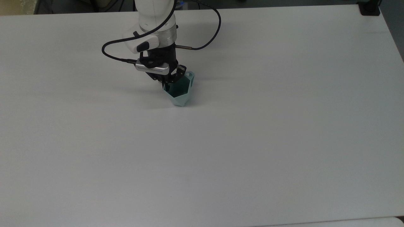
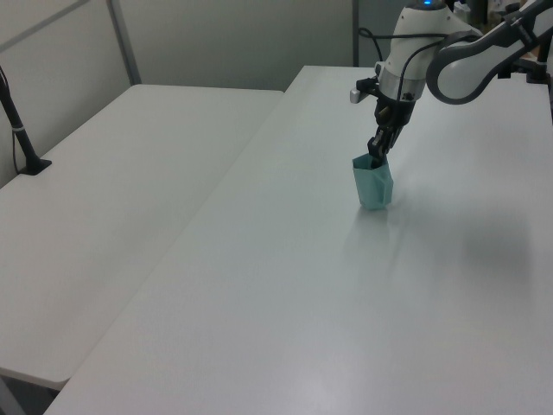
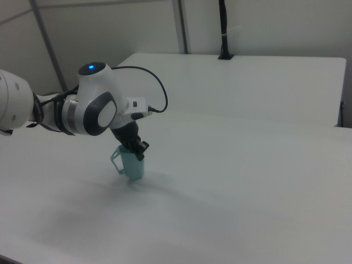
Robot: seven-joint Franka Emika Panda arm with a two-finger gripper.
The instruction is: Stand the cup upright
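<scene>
Cup (image 1: 180,91) mouth-up, base on or just above the white desk (image 1: 252,142), upper centre-left of the top view. End effector (image 1: 168,82) clamped on the rim wall opposite the loop tab. Confirm the base sits flat before release; part fingers gently, then retract vertically to avoid tipping.

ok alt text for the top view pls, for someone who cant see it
A robot arm's gripper holds the rim of a small pale teal cup, which stands mouth-up on a plain white table, up and left of centre. A black cable loops around the arm's wrist.
</scene>
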